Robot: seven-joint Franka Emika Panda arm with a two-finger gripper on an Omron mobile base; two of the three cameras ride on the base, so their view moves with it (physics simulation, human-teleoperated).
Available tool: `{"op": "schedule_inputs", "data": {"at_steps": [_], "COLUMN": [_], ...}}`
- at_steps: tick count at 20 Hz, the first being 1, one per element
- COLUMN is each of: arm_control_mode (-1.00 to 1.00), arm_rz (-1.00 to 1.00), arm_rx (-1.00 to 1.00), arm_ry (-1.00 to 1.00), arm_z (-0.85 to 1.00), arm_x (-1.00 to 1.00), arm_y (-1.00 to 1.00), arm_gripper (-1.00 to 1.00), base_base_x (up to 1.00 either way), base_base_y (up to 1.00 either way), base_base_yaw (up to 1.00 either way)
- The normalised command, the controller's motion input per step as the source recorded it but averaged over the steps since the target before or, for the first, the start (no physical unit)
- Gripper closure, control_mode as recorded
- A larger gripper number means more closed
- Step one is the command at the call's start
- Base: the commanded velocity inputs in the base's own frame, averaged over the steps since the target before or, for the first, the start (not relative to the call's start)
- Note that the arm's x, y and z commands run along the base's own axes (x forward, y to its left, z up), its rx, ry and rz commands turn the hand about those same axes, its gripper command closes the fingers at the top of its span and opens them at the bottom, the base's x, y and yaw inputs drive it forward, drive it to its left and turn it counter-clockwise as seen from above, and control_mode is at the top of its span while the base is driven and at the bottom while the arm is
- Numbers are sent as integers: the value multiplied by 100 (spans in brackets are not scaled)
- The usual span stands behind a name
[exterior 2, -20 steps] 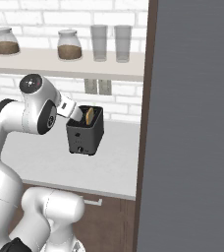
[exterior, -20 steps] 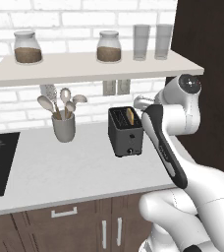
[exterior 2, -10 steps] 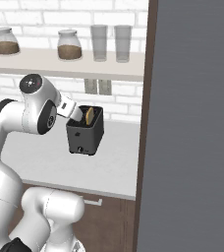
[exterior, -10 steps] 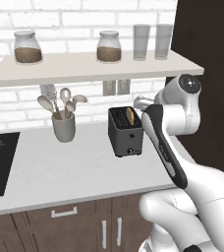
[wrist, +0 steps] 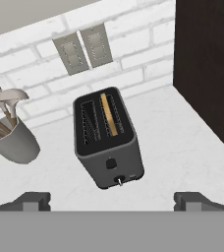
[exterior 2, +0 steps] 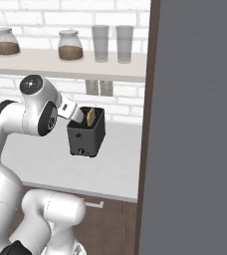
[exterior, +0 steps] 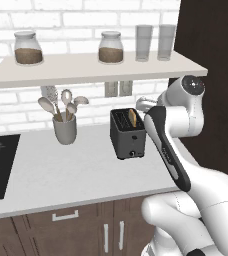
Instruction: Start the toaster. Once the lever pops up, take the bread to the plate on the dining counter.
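The small boxy dark grey toaster [wrist: 108,139] stood on the pale desk [wrist: 182,147] near the brick wall, the thin tan bread slice [wrist: 108,114] upright in one slot for toasting. The fingers [wrist: 113,199] hung released above it, grasping nothing, seemingly lined up for the tiny dark lever [wrist: 111,163].

The arm rises from the base and folds forward at the elbow. The tool [wrist: 112,201] points downward, jaws fully apart, holding nothing.

Dark grey toaster [wrist: 109,142], seemingly tan bread [wrist: 108,114]
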Motion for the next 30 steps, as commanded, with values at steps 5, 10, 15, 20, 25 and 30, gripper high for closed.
{"op": "schedule_inputs", "data": {"at_steps": [5,10,15,20,25,30], "arm_control_mode": [-100,-100,-100,-100,-100,-100], "arm_rz": [0,0,0,0,0,0], "arm_rx": [0,0,0,0,0,0], "arm_ry": [0,0,0,0,0,0], "arm_z": [0,0,0,0,0,0], "arm_x": [0,0,0,0,0,0], "arm_y": [0,0,0,0,0,0], "arm_gripper": [-100,-100,-100,-100,-100,-100], "base_base_x": [0,0,0,0,0,0], "base_base_y": [0,0,0,0,0,0], "base_base_yaw": [0,0,0,0,0,0]}}
